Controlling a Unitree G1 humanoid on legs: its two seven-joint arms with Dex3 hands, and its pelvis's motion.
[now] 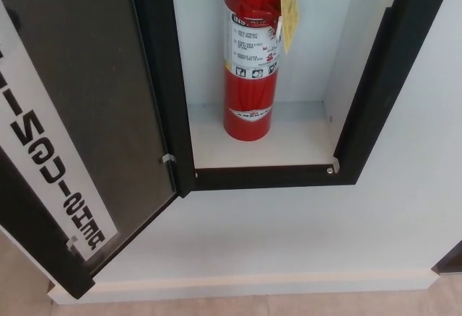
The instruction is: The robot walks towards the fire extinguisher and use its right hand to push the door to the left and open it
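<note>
Head view looks down into a recessed wall cabinet with a black metal frame and a white interior. Standing upright on the cabinet's white floor, toward the left of the opening, is a red cylindrical fire extinguisher with a white instruction label around its middle and a smaller label near its base. A yellow paper tag hangs down its right side, touching the cylinder. The black-framed cabinet door with a dark tinted pane is swung wide open to the left, hinged at the frame's left upright; a white vertical strip with black lettering runs down the pane. A small silver latch sits on the door's edge by the frame. Below the cabinet is the plain white wall, ending in a cream baseboard. Neither robot hand appears, so whether their fingers are spread or closed cannot be told.
</note>
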